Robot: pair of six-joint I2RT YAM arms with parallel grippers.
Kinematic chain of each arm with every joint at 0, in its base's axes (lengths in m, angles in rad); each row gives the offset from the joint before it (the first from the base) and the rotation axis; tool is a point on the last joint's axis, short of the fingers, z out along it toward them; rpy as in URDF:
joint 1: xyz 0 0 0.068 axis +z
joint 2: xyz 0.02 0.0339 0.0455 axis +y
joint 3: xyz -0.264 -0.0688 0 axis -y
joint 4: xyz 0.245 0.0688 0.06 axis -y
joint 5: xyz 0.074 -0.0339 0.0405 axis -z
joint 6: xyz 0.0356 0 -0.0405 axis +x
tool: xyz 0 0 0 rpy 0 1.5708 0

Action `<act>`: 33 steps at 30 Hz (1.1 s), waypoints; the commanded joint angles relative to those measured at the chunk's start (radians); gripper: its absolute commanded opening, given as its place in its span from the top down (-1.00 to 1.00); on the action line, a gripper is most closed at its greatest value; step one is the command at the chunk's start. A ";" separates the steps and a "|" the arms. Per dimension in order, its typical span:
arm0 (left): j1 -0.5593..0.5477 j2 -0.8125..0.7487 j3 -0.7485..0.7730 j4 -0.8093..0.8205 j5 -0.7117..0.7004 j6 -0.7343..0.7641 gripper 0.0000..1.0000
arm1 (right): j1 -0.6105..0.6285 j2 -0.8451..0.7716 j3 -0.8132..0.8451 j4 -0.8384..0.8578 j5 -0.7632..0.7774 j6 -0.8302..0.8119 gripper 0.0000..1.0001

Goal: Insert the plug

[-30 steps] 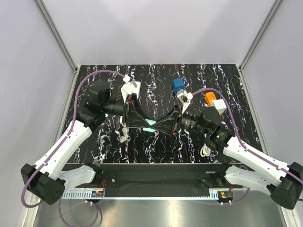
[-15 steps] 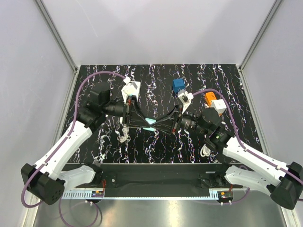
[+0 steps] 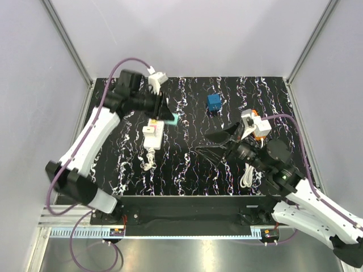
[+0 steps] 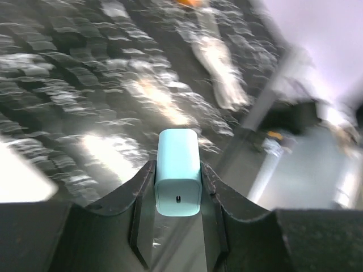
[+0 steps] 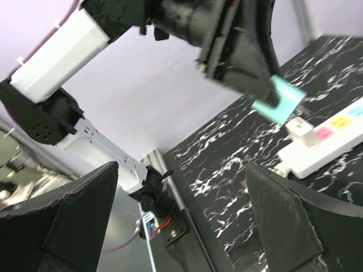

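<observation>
Black marbled desk holds a power strip left of centre; above it, left jaws pinch the teal plug by its flat sides: light, rigid, probably slippery. Right jaws gape empty.

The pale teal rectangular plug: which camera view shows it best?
The left wrist view: the pale teal rectangular plug fills the centre, clamped in the left gripper, its end face clear. The right wrist view shows it small, near the white power strip. The top view shows only a sliver.
</observation>
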 commanded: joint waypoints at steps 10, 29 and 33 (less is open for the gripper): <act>0.075 0.581 0.740 -0.431 -0.648 0.180 1.00 | 0.005 -0.183 -0.023 -0.287 0.237 -0.123 -0.99; 0.156 0.928 0.867 -0.304 -0.609 0.178 1.00 | 0.005 -0.201 -0.056 -0.393 0.195 -0.207 -0.99; 0.156 0.968 0.870 -0.302 -0.621 0.177 1.00 | 0.005 -0.195 -0.051 -0.395 0.195 -0.207 -0.99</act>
